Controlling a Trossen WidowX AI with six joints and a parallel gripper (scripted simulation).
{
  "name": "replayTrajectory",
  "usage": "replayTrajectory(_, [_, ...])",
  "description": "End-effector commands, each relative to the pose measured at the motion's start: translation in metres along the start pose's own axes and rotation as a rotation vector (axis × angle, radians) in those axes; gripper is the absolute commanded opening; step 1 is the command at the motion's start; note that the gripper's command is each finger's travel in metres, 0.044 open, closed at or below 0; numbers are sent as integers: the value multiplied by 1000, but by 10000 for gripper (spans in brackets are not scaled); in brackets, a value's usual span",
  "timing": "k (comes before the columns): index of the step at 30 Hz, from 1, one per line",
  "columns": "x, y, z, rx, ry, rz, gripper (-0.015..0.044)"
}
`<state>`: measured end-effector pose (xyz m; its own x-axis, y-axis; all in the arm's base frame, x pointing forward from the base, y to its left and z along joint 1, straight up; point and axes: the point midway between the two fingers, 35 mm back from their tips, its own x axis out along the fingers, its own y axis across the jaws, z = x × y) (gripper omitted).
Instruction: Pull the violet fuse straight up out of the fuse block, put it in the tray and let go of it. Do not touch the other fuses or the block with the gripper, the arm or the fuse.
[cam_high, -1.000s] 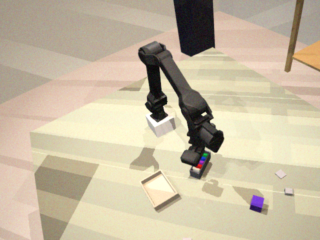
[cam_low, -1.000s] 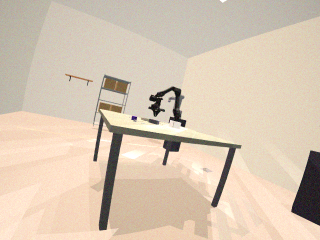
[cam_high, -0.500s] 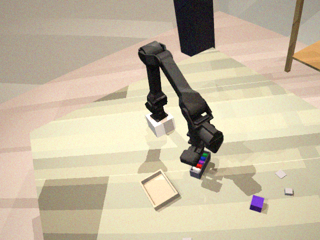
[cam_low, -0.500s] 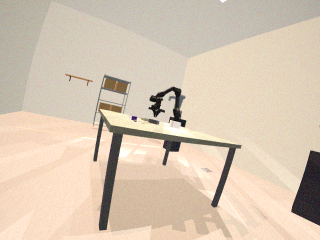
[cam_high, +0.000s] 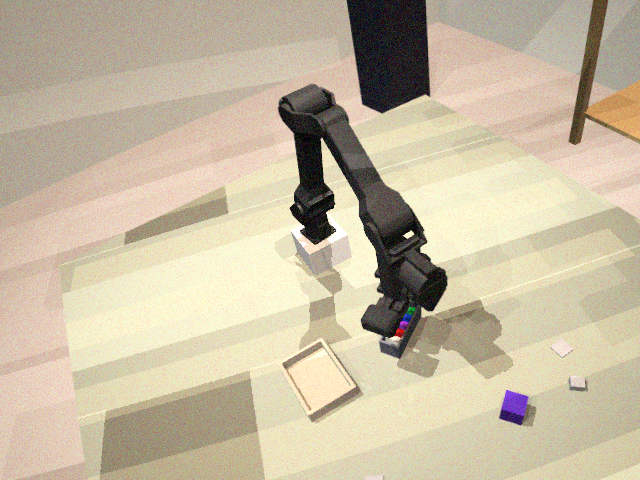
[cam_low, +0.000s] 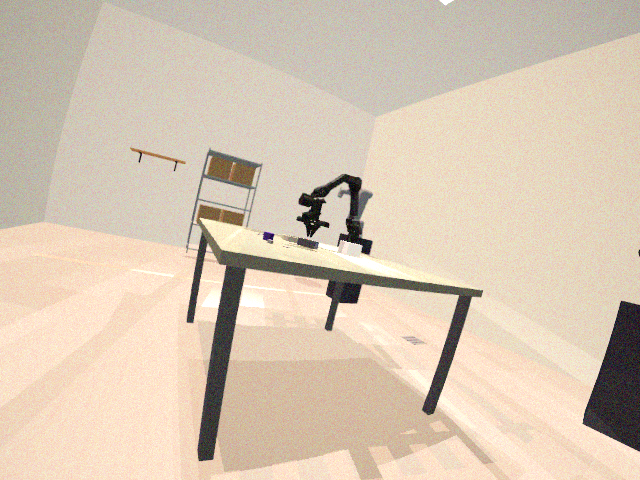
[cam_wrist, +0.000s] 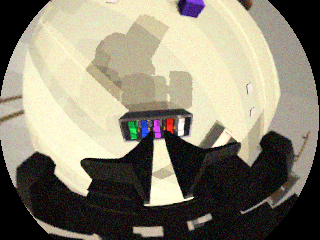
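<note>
Jaws of the gripper (cam_wrist: 159, 154) are drawn nearly together with only a narrow wedge of pale surface showing between the two dark fingers, and they grasp nothing. In the wrist view their tips point toward the fuse block (cam_wrist: 156, 127) and reach just over its near wall, lined up with the violet fuse (cam_wrist: 158, 127).

That fuse sits in the block, in the middle of a row of five: green (cam_wrist: 134, 128) and blue (cam_wrist: 146, 128) to one side of it, red (cam_wrist: 170, 126) and white (cam_wrist: 180, 126) to the other.

From the top view, the black arm (cam_high: 361, 175) rises from a white base (cam_high: 321, 248), bends over at a high elbow, and slopes down so that the wrist and gripper (cam_high: 385, 315) hang over the fuse block (cam_high: 398, 338), covering part of it. The violet fuse (cam_high: 404, 324) shows just beside the dark gripper body. Whether the gripper touches the block cannot be told from this view.

A shallow tan tray (cam_high: 318, 377) lies on the surface (cam_high: 180, 289) near the fuse block, on the side away from the purple cube (cam_high: 514, 406). The tray holds nothing. The cube stands well apart from the block. Two small grey-white flat squares (cam_high: 561, 347) lie beyond the cube, farther still from the block.

In the exterior view the arm (cam_low: 330, 204) stands far off on a long-legged table, too small to show the fuses.
</note>
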<state>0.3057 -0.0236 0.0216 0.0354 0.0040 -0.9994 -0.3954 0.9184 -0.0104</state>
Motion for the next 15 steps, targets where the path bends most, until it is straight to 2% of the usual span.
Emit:
replayTrajectory(1, [7,0,-2,3,11,1,71])
replayTrajectory(15, [12,0,-2,3,11,1,71])
